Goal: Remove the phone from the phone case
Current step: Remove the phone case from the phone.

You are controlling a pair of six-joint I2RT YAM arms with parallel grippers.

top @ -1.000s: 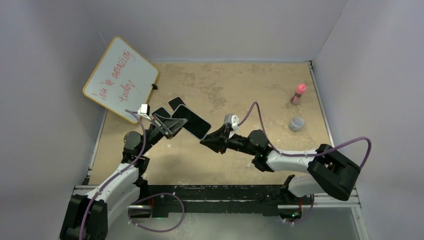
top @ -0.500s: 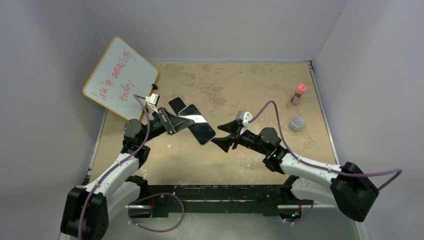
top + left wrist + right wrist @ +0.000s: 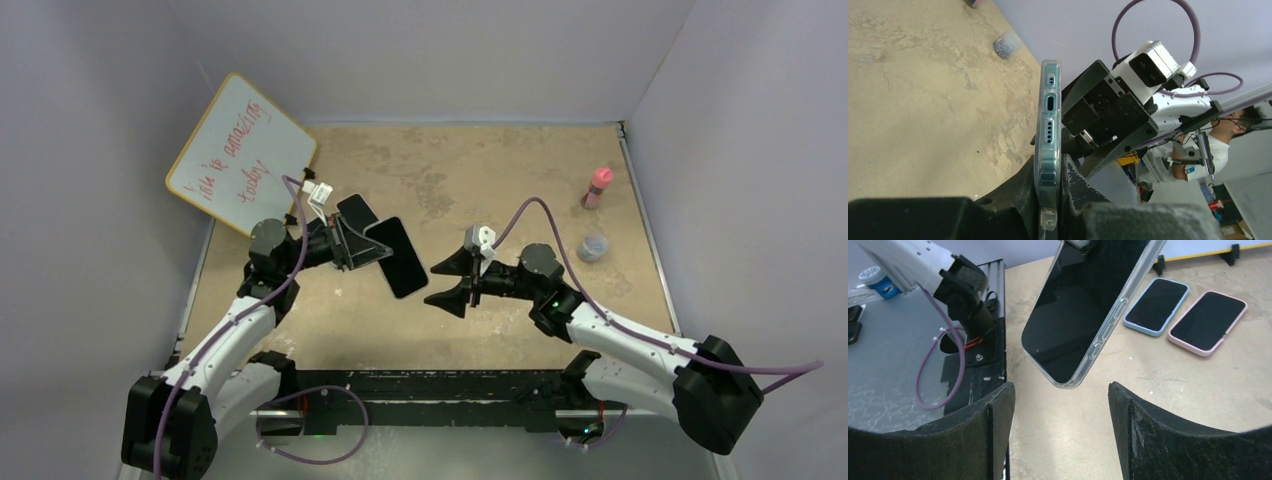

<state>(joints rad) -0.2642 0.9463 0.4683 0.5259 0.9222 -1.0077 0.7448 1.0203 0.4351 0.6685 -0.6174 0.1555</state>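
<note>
A black-screened phone (image 3: 1073, 310) sits in a clear phone case (image 3: 1103, 337), held in the air above the table. My left gripper (image 3: 1049, 170) is shut on the case's edge, one finger on each face; from above it shows as left gripper (image 3: 352, 243) and phone (image 3: 400, 258). In the left wrist view the case's bottom edge (image 3: 1049, 105) with its ports faces the camera. My right gripper (image 3: 1060, 390) is open, its fingers a little short of the phone's lower corner and not touching it. From above, the right gripper (image 3: 432, 284) stands just right of the phone.
Two more phones lie on the table, one in a blue case (image 3: 1156, 305) and one in a pink case (image 3: 1207, 321). A whiteboard (image 3: 243, 158) leans at the back left. A pink-capped bottle (image 3: 598, 187) and a small jar (image 3: 593, 246) stand at the right.
My right gripper has opened and drawn back to the right, off the phone's lower corner. My left gripper has shifted right and turned the phone more upright.
</note>
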